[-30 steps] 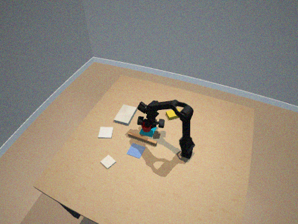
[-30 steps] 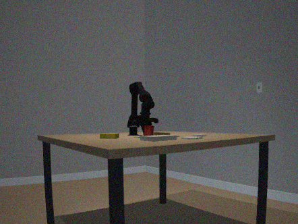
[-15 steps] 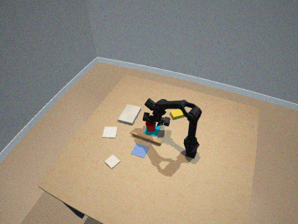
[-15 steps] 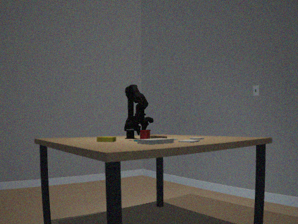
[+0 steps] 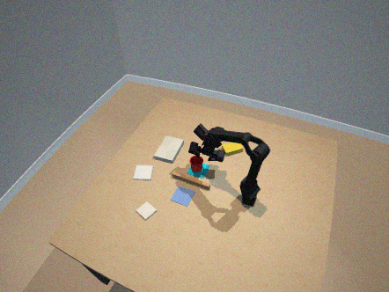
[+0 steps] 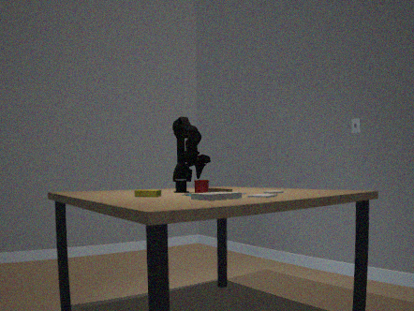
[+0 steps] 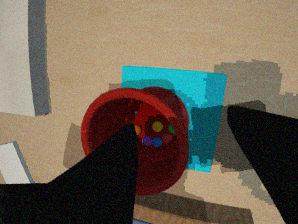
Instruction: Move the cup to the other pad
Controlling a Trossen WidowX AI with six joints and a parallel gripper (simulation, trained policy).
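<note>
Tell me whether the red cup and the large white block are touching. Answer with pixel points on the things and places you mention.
Apart. The wrist view shows it: a strip of table top (image 5: 273,246) (image 6: 117,201) (image 7: 75,40) runs between the red cup (image 5: 196,164) (image 6: 201,186) (image 7: 165,170) and the large white block (image 5: 169,149) (image 6: 216,196) (image 7: 14,60).

The pincer (image 5: 206,156) (image 6: 199,176) (image 7: 182,122) has risen — its fingertips now above the red cup (image 5: 196,164) (image 6: 201,186) (image 7: 162,172) — rather than beside it
</note>
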